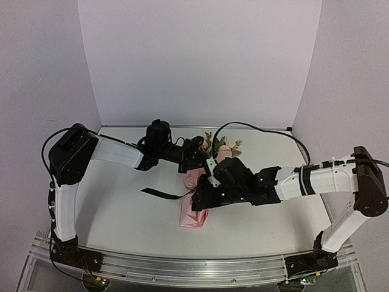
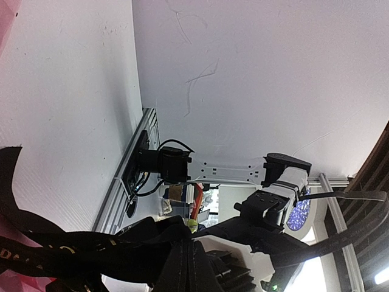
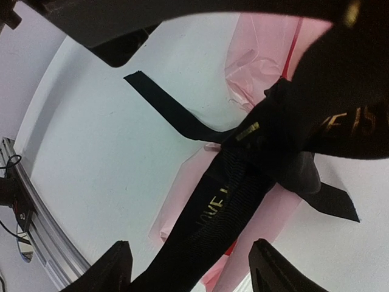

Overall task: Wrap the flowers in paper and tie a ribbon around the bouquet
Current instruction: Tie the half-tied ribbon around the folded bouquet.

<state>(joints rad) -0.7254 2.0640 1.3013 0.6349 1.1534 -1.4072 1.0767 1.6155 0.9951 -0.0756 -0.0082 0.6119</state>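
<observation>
Black ribbon (image 3: 225, 201) tying on bouquet (image 1: 193, 216): left hand (image 1: 194, 155) pinches it; right hand (image 3: 189, 249), open, must grip the strand.

Top view. L arm (image 1: 118, 152), 9 o'clk: white box-section links, blk rounded joint housings, blk base (image 1: 64, 250) on alu rail (image 1: 194, 267). L cable (image 1: 43, 152), blk, thin, comes off the big housing.
R arm (image 1: 322, 179), 3 o'clk: same white links, dk brown-blk elbow cap (image 1: 369, 182), blk bands round forearm. R cable (image 1: 255, 125), blk, at its 11 o'clk.
Green wrist LEDs (image 1: 261, 178) on blk modules. Red + green base LEDs (image 1: 102, 281) at 6 o'clk.
L wrist cam: R arm's white link shows small dk screw dots (image 2: 225, 173).
R gripper (image 3: 194, 271): matte blk fingers (image 3: 115, 271), rounded tips.
</observation>
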